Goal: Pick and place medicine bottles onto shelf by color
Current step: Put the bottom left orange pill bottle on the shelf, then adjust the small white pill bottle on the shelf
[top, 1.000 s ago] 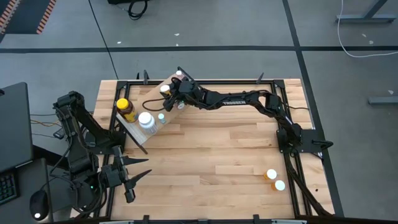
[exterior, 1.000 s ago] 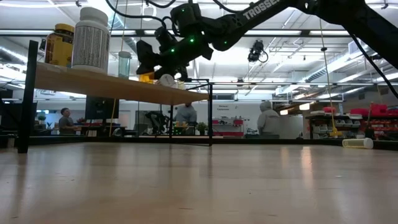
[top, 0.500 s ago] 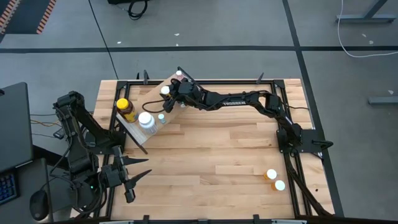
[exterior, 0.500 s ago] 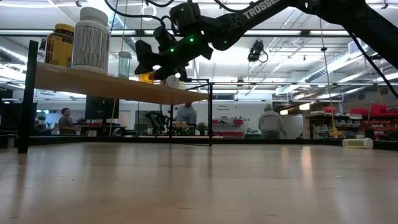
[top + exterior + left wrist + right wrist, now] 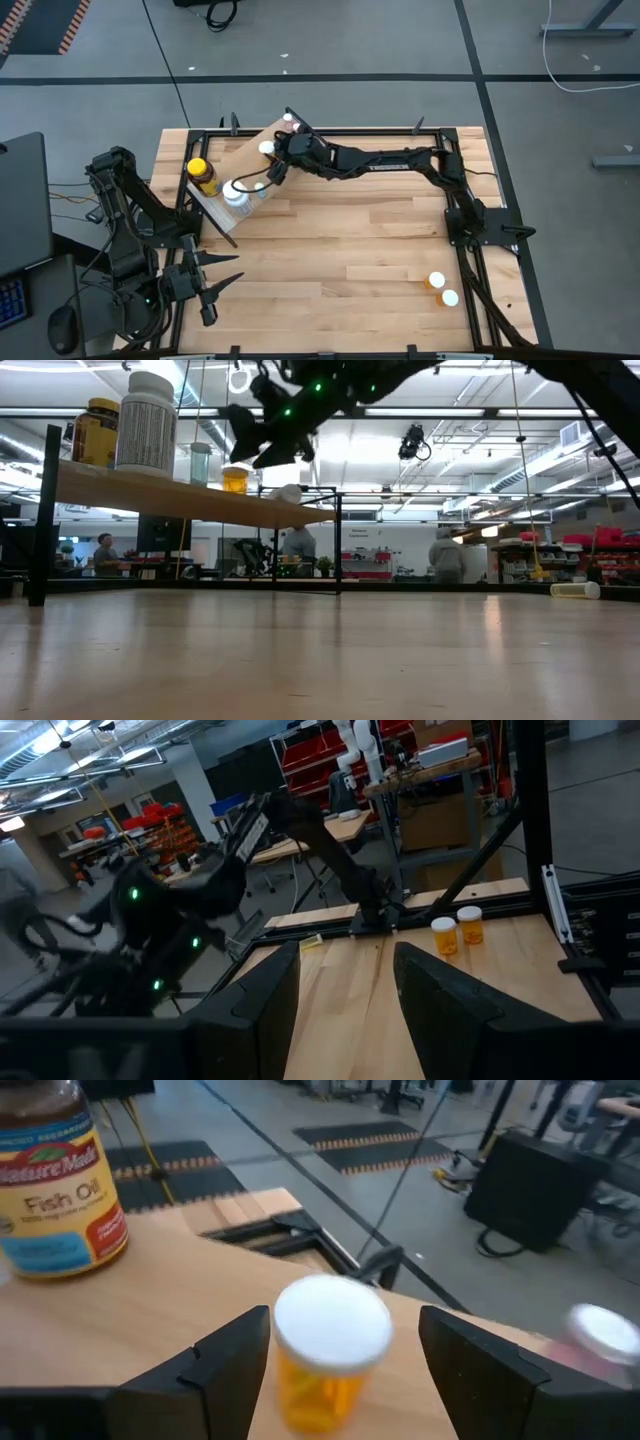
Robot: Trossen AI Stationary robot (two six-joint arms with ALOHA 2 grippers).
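Now your right gripper (image 5: pixel 340 1355) hangs just above the shelf (image 5: pixel 240 165) near its far end, fingers apart and clear of the orange vial (image 5: pixel 328 1350) standing upright between them, white cap up, long axis vertical. The left gripper (image 5: pixel 205 285), fingers parted, waits at the desk's near-left corner, far farther off.

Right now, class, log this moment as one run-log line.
right claw: open, above shelf | orange vial: on shelf, between its fingers | left claw: waiting, near-left table corner
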